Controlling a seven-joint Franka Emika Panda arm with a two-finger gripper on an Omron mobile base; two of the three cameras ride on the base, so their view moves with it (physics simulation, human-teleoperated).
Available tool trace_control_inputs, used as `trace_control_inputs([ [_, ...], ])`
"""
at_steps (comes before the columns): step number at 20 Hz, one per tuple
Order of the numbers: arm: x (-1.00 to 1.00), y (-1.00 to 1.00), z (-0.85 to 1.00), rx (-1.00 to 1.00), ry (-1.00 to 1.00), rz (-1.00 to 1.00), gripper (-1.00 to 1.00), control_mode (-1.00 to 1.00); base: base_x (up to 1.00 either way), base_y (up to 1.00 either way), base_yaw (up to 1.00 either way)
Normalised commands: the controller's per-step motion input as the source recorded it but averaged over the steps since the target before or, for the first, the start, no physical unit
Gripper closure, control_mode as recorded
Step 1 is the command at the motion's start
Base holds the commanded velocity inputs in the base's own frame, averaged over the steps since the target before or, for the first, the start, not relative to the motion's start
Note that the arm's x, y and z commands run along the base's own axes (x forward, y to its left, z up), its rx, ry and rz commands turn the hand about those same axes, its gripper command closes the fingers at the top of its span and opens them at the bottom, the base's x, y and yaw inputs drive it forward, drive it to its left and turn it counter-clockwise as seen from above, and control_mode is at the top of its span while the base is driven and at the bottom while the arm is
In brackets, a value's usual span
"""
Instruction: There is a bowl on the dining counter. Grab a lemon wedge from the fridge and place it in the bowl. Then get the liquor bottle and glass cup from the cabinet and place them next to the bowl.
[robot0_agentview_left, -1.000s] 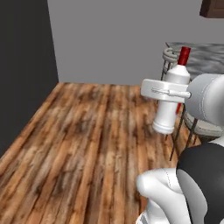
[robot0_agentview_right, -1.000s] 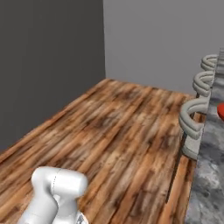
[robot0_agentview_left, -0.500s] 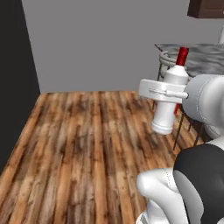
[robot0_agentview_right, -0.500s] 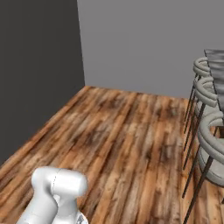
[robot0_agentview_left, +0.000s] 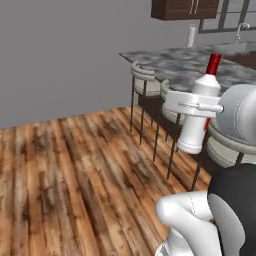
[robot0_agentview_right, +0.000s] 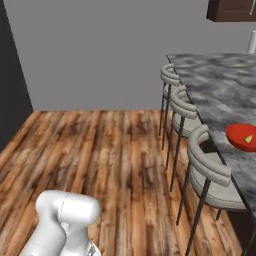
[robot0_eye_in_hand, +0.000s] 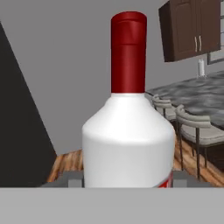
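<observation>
Carrying the liquor bottle (robot0_agentview_left: 196, 119) upright, well above the wooden floor (robot0_agentview_left: 75, 170): white body, red neck and cap, the hand (robot0_agentview_left: 192, 103) clamped round the upper body just below the shoulder, fingers pressed against the glass. Seen along the hand, fills the middle of the frame (robot0_eye_in_hand: 127, 135), base cut off by the lower edge, fingertips mostly hidden behind the body. Label barely hinted at by a red sliver low on the right side; nothing legible.

Standing ahead to the right, the grey marbled worktop (robot0_agentview_right: 220, 95), with three grey stools (robot0_agentview_right: 206, 170) tucked along its near edge. Resting on the worktop toward the right, the red bowl (robot0_agentview_right: 242, 136), partly cut off by the frame edge, with a small yellow lemon wedge (robot0_agentview_right: 248, 138) inside. Hidden behind the arm in the left base view, so position relative to the bottle hard to judge there.

Hanging above the far end, a dark cabinet (robot0_eye_in_hand: 190, 28), cropped at the top. Standing beneath it, a small pale object (robot0_agentview_left: 191, 36), too blurred to name.
</observation>
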Motion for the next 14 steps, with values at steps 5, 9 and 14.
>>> trace_control_inputs([
  [5,0.00,0.00,0.00,0.00,0.00,0.00,1.00,1.00,0.39,0.16,-0.67],
  [9,0.00,0.00,0.00,0.00,0.00,0.00,1.00,1.00,0.38,0.26,-0.68],
  [14,0.00,0.00,0.00,0.00,0.00,0.00,1.00,1.00,0.53,0.36,-0.64],
])
